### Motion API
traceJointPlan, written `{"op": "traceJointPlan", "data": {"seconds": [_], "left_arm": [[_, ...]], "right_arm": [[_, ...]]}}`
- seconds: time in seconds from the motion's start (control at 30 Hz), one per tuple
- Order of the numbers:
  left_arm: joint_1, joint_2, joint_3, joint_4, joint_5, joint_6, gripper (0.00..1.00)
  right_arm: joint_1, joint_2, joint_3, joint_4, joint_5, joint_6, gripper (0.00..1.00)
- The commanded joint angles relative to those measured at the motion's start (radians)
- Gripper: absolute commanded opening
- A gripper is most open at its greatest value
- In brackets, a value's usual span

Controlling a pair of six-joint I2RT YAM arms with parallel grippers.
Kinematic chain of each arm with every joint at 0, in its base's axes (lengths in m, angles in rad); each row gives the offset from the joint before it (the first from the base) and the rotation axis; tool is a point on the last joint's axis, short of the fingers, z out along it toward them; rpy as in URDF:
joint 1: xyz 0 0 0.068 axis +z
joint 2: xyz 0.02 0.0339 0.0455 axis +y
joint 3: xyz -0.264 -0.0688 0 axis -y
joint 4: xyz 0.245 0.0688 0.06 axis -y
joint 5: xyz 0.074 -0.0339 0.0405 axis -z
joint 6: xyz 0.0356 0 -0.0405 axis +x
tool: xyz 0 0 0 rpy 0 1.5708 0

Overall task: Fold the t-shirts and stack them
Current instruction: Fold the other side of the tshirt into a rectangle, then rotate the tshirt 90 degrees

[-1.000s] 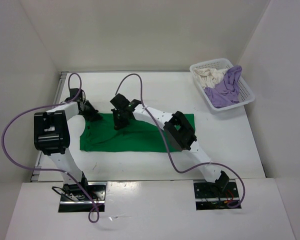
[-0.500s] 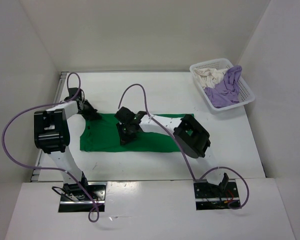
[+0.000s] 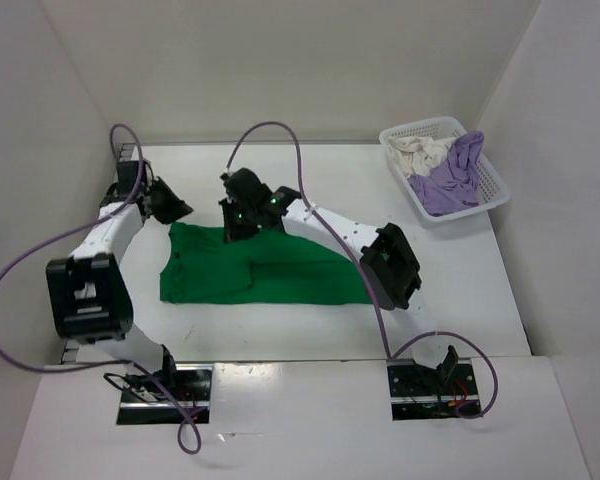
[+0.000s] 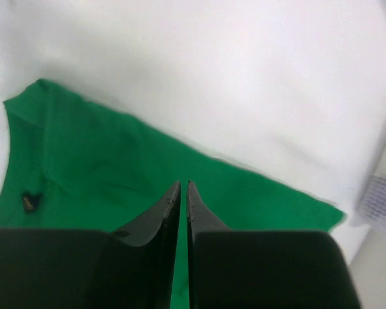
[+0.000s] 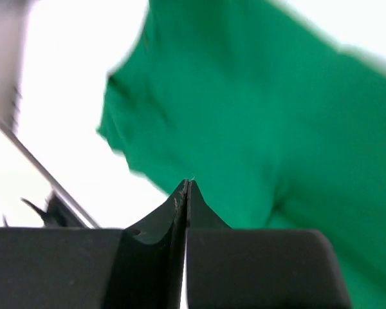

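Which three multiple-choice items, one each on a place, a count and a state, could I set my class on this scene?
1. Where are the purple shirt and the cream shirt? A in the basket; B draped over an arm; C on the floor.
2. How many shirts lie straight on the table? A three; B two; C one.
3. How do the right gripper's jaws stand? A wide open; B shut; C clamped on the basket.

Answers: 1 A, both lie bunched in the basket at the far right corner. 2 C, only the green shirt lies spread there. 3 B, the right wrist view shows them pressed together.
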Motion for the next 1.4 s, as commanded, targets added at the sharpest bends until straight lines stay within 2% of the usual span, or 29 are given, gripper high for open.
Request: {"op": "traceJointPlan", "data": {"seconds": [0.0, 0.07, 0.13, 0.17, 0.2, 0.23, 0.33, 0.37, 0.4, 0.5, 0.63, 0.87, 0.9, 0.97, 1.03, 1.1, 1.17, 1.2, 1.37], "left_arm": [[0.006, -0.194, -0.028, 0.031, 0.049, -0.023, 0.11], [-0.01, -0.262, -0.048, 0.021, 0.073, -0.023, 0.09], [-0.029, -0.307, -0.095, 0.021, 0.082, -0.032, 0.03], [-0.041, -0.344, -0.107, 0.03, 0.092, -0.032, 0.03], [-0.041, -0.359, -0.117, 0.03, 0.092, -0.032, 0.02], [-0.052, -0.375, -0.117, 0.03, 0.092, -0.032, 0.02], [-0.072, -0.418, -0.128, 0.008, 0.092, -0.02, 0.02], [-0.072, -0.432, -0.128, -0.004, 0.092, -0.02, 0.02], [-0.084, -0.432, -0.128, -0.004, 0.092, -0.011, 0.02], [-0.095, -0.441, -0.128, -0.013, 0.101, -0.001, 0.03], [-0.115, -0.441, -0.146, -0.022, 0.101, -0.001, 0.03], [-0.135, -0.459, -0.146, -0.053, 0.101, 0.029, 0.03], [-0.135, -0.459, -0.146, -0.053, 0.101, 0.029, 0.03], [-0.145, -0.459, -0.137, -0.053, 0.101, 0.038, 0.04], [-0.145, -0.459, -0.128, -0.053, 0.101, 0.039, 0.04], [-0.156, -0.449, -0.114, -0.053, 0.11, 0.039, 0.04], [-0.167, -0.449, -0.091, -0.053, 0.11, 0.048, 0.04], [-0.167, -0.449, -0.091, -0.053, 0.119, 0.048, 0.04], [-0.187, -0.449, -0.1, -0.064, 0.129, 0.048, 0.07]], "right_arm": [[-0.076, 0.121, 0.221, -0.033, -0.034, -0.088, 0.0], [-0.102, 0.237, 0.336, -0.106, -0.051, -0.121, 0.0], [-0.111, 0.328, 0.543, -0.169, -0.051, -0.17, 0.02], [-0.111, 0.38, 0.629, -0.257, -0.051, -0.186, 0.04], [-0.111, 0.478, 0.789, -0.296, -0.051, -0.2, 0.06], [-0.12, 0.491, 0.791, -0.296, -0.065, -0.2, 0.08], [-0.136, 0.522, 0.795, -0.255, -0.1, -0.2, 0.23], [-0.136, 0.537, 0.818, -0.266, -0.1, -0.2, 0.34], [-0.145, 0.546, 0.831, -0.251, -0.114, -0.21, 0.39], [-0.145, 0.578, 0.854, -0.24, -0.131, -0.21, 0.48], [-0.154, 0.632, 0.881, -0.229, -0.14, -0.191, 0.58], [-0.163, 0.686, 0.9, -0.172, -0.207, -0.171, 0.64], [-0.163, 0.698, 0.9, -0.172, -0.241, -0.171, 0.64], [-0.163, 0.707, 0.887, -0.162, -0.299, -0.171, 0.53], [-0.154, 0.707, 0.877, -0.183, -0.315, -0.186, 0.46], [-0.154, 0.707, 0.849, -0.183, -0.358, -0.198, 0.32], [-0.154, 0.707, 0.849, -0.192, -0.381, -0.198, 0.23], [-0.154, 0.707, 0.86, -0.192, -0.381, -0.198, 0.15], [-0.209, 0.698, 0.932, -0.116, -0.34, -0.073, 0.02]]}}
